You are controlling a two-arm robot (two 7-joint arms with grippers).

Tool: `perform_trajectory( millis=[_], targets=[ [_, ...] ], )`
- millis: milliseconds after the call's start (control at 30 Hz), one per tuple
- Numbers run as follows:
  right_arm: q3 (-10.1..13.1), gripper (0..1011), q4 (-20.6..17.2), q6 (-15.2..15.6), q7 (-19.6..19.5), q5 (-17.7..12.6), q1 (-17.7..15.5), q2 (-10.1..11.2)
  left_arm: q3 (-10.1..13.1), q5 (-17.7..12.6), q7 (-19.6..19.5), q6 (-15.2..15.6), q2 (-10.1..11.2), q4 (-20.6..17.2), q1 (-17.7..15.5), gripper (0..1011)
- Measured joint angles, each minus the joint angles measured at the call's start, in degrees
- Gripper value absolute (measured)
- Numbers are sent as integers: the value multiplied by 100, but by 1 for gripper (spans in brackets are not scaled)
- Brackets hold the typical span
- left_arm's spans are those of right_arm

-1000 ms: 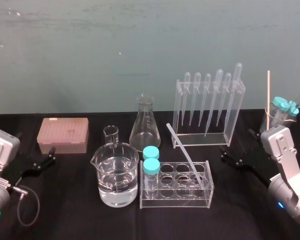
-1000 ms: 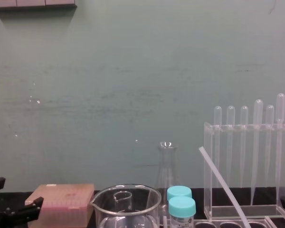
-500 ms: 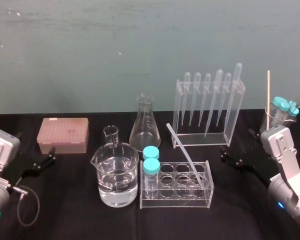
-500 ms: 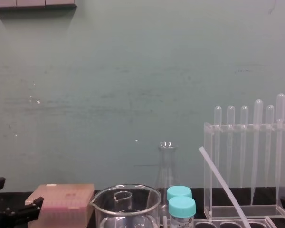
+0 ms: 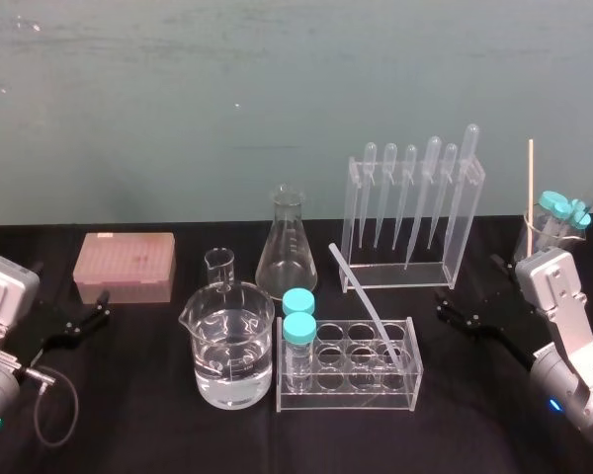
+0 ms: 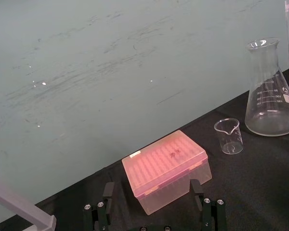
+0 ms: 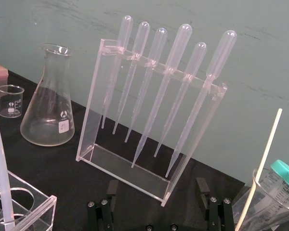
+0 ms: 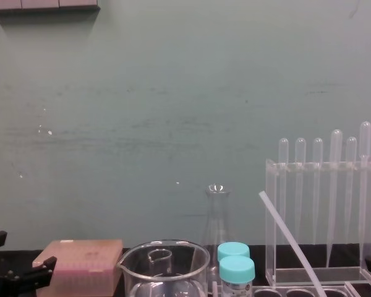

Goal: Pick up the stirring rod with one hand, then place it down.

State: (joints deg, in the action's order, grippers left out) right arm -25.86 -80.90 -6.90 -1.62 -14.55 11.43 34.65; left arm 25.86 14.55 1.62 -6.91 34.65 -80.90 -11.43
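1. Stirring rod (image 5: 361,294): leans in a right-hand well of the clear rack (image 5: 348,391), upper end free.
2. Likely light, stiff, slick and brittle; grip it gently on the bare upper stretch.
3. Right end effector (image 5: 445,308): fingers spread, empty, right of the rack.
4. Left end effector (image 5: 97,306): spread, empty, beside the pink box (image 5: 126,265).

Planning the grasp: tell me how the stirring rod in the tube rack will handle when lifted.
Likely stiff: the stirring rod runs straight though it leans unsupported above the tube rack. Probably light and slippery, being thin and smooth. Laid down, it may roll; it seems round. The left gripper and right gripper sit open.
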Motion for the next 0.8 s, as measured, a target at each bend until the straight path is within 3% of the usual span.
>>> perform_trajectory(
  millis=[300, 400, 600, 800],
  targets=[
    [2, 1003, 0, 0, 1, 1, 0, 0, 0, 0, 0, 0, 0, 0, 0, 1000],
    [81, 1003, 16, -171, 15, 27, -2, -29, 0, 0, 0, 0, 0, 0, 0, 1000],
    [252, 1003, 24, -927, -262, 453, 67, -164, 0, 0, 0, 0, 0, 0, 0, 1000],
    [210, 1003, -8, -1663, -320, 968, 297, -294, 0, 0, 0, 0, 0, 0, 0, 1000]
  ],
)
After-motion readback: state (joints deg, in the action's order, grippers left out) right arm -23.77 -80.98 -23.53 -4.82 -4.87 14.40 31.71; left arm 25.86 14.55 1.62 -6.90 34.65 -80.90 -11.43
